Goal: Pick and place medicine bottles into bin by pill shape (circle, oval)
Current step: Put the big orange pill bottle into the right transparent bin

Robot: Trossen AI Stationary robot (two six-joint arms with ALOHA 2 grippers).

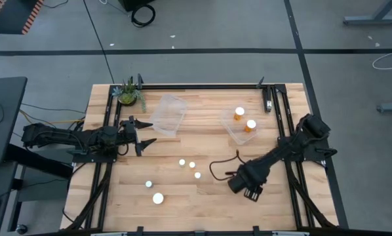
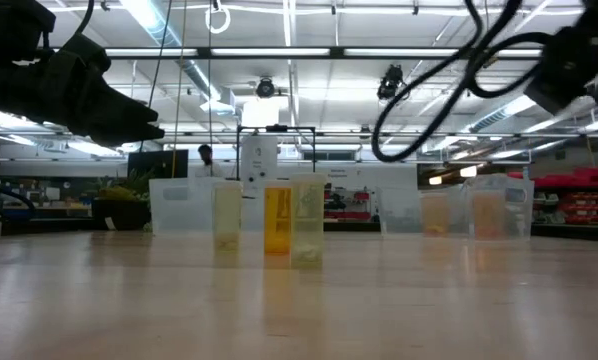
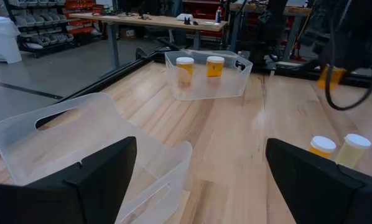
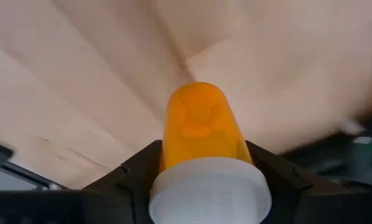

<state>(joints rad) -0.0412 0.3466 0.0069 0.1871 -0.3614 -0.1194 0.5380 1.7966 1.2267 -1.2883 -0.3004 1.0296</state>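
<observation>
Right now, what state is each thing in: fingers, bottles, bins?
Right gripper: fingers closed around an orange bottle, white cap toward the camera.
Left gripper: fingers open, empty, beside the left bin.
Left bin: empty.
Right bin: holds two orange bottles, upright.
Loose bottles: five standing on the table.

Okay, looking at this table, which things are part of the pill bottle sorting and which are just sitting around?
Job:
orange bottle between the right gripper fingers
two bottles in the right bin
loose bottles on the table
empty left bin

Lying about:
potted plant
left gripper, open, waiting beside the left bin
</observation>
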